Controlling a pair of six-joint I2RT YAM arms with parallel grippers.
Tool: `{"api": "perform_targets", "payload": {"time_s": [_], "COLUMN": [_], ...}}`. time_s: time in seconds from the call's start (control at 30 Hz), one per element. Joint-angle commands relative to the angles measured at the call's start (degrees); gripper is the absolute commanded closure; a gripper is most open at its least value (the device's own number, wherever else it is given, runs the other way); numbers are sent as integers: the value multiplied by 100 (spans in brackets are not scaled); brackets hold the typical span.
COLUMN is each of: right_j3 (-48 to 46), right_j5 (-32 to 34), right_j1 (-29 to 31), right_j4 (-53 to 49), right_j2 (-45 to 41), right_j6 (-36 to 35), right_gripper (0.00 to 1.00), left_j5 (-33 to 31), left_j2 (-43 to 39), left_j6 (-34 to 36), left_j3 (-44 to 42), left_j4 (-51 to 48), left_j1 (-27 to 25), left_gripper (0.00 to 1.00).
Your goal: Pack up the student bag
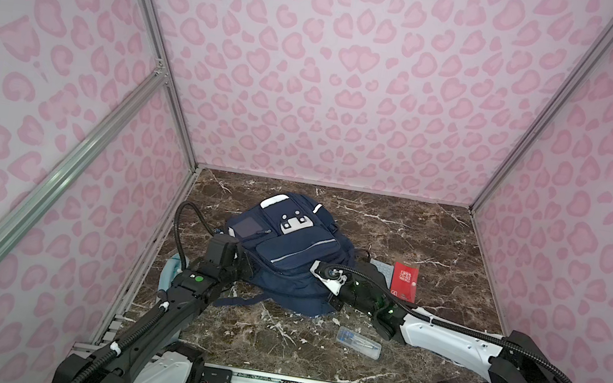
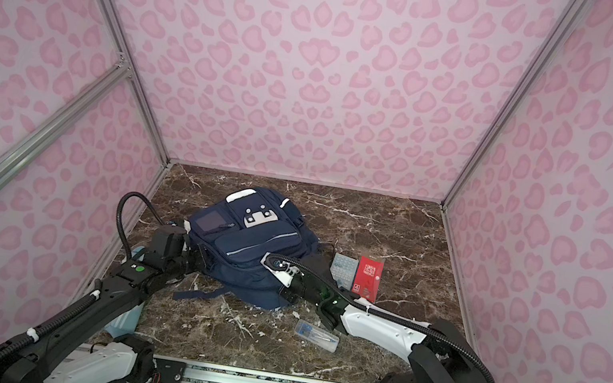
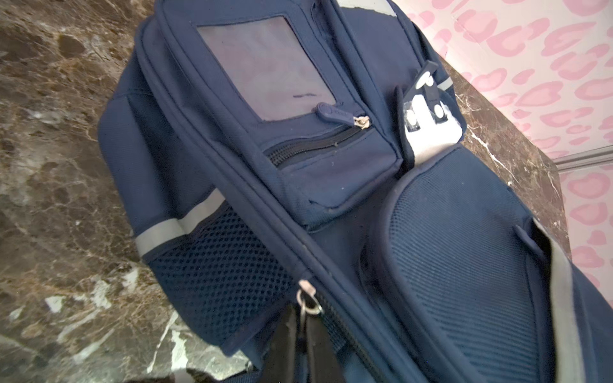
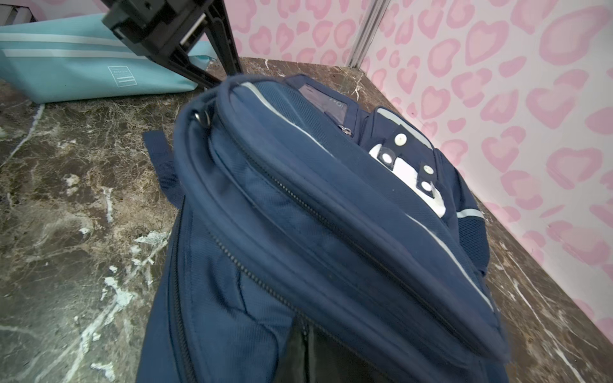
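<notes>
The student bag (image 1: 288, 255) (image 2: 248, 252), a navy backpack with white stripes and patches, lies front-up on the marble table in both top views. My left gripper (image 3: 303, 320) (image 1: 243, 270) is at the bag's left side. It is shut on a metal zip pull (image 3: 306, 303) beside the mesh side pocket. My right gripper (image 4: 306, 335) (image 1: 322, 288) is at the bag's right side. Its dark fingers (image 4: 295, 354) are shut on the bag at a zip line, and the fabric there is pulled up into a fold. The bag's inside is hidden.
A red booklet (image 1: 405, 281) and a grey keypad card (image 2: 342, 270) lie right of the bag. A clear plastic case (image 1: 359, 342) lies in front of it. A teal pouch (image 4: 83, 66) sits by the left wall behind my left arm (image 1: 192, 287). Pink walls enclose three sides.
</notes>
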Motion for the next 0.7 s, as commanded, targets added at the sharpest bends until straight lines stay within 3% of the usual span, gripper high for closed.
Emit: {"api": "perform_targets", "payload": {"time_s": [0.0, 0.13, 0.23, 0.33, 0.37, 0.47, 0.6, 0.67], "right_j3": [-48, 8, 63, 314, 355, 327, 84, 47], "right_j5": [313, 302, 209, 211, 295, 714, 1852, 2332], "right_j1": [-79, -79, -84, -62, -54, -26, -9, -209], "right_j4": [-274, -288, -304, -573, -648, -833, -1021, -1246], "right_j2": [-7, 120, 175, 139, 88, -236, -883, -1149], "right_j6": [40, 102, 226, 814, 1066, 1640, 2318, 2764], "right_gripper": [100, 100, 99, 54, 46, 2, 1, 2], "left_j5": [-985, -899, -496, -574, -766, -1568, -1790, -1414], "left_j2": [183, 292, 245, -56, -150, -375, -399, -272], "left_j6": [115, 266, 376, 478, 551, 674, 686, 893], "left_j3": [57, 86, 97, 150, 245, 667, 1149, 1347], "left_j4": [324, 339, 305, 41, -147, -857, -1291, -1179], "left_j1": [125, 132, 124, -143, -284, -884, -1560, -1826], "left_gripper": [96, 84, 60, 29, 25, 10, 5, 5]}}
